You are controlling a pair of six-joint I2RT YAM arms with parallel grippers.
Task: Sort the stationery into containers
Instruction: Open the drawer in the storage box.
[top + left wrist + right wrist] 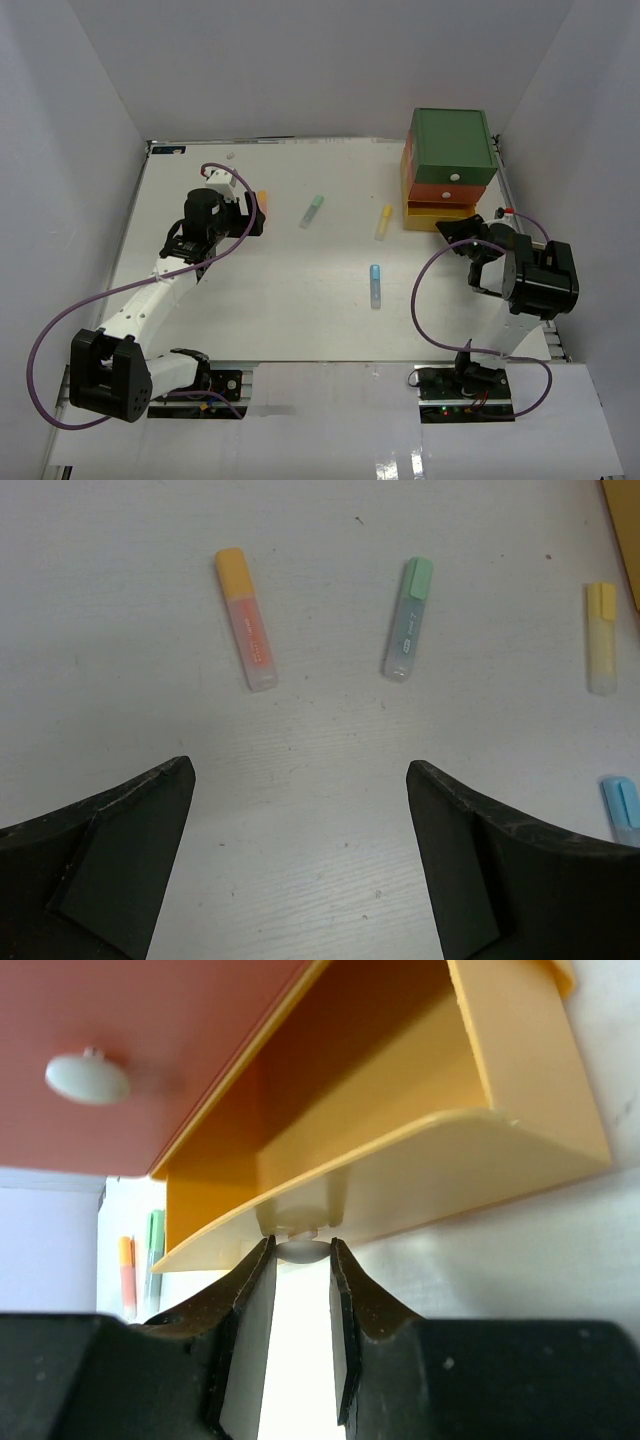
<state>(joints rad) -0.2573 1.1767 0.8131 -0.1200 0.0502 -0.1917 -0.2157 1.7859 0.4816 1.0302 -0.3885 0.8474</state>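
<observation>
Right wrist: the right gripper (pixel 300 1260) is clamped on the white knob (pixel 302 1250) of the yellow drawer (pixel 480 1160), one finger on each side of it. The drawer juts out from under the orange-red drawer (pixel 130 1020), and its inner walls are visible.

Top external: the green drawer (pixel 452 143) tops the stack at the far right of the table (pixel 300 320).

Left wrist: the left gripper (pixel 300 770) has its fingers spread wide, nothing between them, over bare tabletop. Beyond the fingers lie the orange highlighter (pixel 246 620) and the green highlighter (pixel 408 620), near each other but not touching. The yellow highlighter (pixel 601 640) lies further right. The blue highlighter (pixel 622 808) is cut off by the right edge of this view. All four lie flat on the table, outside the drawers.
</observation>
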